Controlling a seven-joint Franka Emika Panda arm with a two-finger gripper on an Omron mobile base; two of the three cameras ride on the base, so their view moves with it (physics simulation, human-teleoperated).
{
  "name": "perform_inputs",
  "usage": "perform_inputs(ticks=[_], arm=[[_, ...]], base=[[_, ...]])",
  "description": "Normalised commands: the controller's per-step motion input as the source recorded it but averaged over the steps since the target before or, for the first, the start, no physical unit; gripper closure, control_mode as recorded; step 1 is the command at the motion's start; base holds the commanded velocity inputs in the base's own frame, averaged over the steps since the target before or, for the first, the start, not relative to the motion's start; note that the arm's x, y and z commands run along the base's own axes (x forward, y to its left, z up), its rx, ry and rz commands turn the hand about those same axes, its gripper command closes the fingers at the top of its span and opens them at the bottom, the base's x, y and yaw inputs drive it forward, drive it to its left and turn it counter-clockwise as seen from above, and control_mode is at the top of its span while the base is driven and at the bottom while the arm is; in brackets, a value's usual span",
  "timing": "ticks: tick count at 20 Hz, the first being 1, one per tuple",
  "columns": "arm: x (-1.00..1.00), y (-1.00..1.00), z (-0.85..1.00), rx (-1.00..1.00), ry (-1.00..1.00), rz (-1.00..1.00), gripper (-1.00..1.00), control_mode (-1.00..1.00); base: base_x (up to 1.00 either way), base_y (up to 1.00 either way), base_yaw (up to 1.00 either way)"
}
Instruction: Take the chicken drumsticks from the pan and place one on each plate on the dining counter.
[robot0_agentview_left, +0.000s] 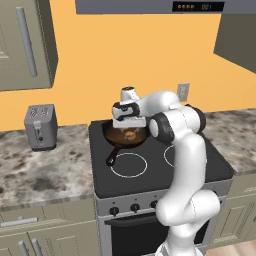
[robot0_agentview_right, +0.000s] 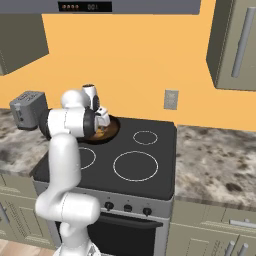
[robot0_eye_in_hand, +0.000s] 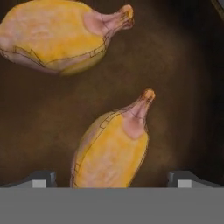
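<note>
Pan (robot0_agentview_left: 125, 136): black, round, on the rear left ring of the stove (robot0_agentview_left: 200, 172); handle pointing toward the front left of the stove.
Pan, other side (robot0_agentview_right: 106, 131): half hidden behind the arm, at the stove's far left corner.
Pan floor (robot0_eye_in_hand: 183, 100): brown, dark toward the rim.
Drumsticks: both lying inside the pan, apart from each other, thin bone ends pointing the same way.
Nearer drumstick (robot0_eye_in_hand: 111, 153): golden, lying between the two finger tips, thick end toward the hand.
Farther drumstick (robot0_eye_in_hand: 54, 35): golden, deeper in the pan, beyond the nearer one.
Drumsticks from the base (robot0_agentview_left: 131, 135): a small orange patch in the middle of the pan.
Claw (robot0_agentview_left: 129, 126): low over the middle of the pan, pointing down into it.
Claw state (robot0_eye_in_hand: 113, 178): spread wide, one tip on each side of the nearer drumstick, neither tip touching the meat; nothing held.
Claw, other side (robot0_agentview_right: 101, 124): just above the pan.
Toaster (robot0_agentview_left: 41, 126): grey, on the marble counter (robot0_agentview_left: 45, 172) left of the stove, well apart from the pan.
Wall socket (robot0_agentview_right: 171, 99): on the orange wall behind the stove, right of the pan.
</note>
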Motion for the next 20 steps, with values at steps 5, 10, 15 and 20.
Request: perform_inputs(ticks=[5,10,15,20], arm=[[0.03,0.01,-0.21,0.0,0.0,-0.08,-1.0,-1.0],[-0.07,0.0,-0.16,0.0,-0.03,-0.13,-1.0,-1.0],[0.02,0.0,-0.19,0.0,-0.04,-0.12,-1.0,-1.0],[0.05,0.0,-0.25,0.0,-0.03,-0.01,-1.0,-1.0]], base=[[0.0,0.0,0.0],[0.0,0.0,0.0],[0.0,0.0,0.0],[0.0,0.0,0.0]])
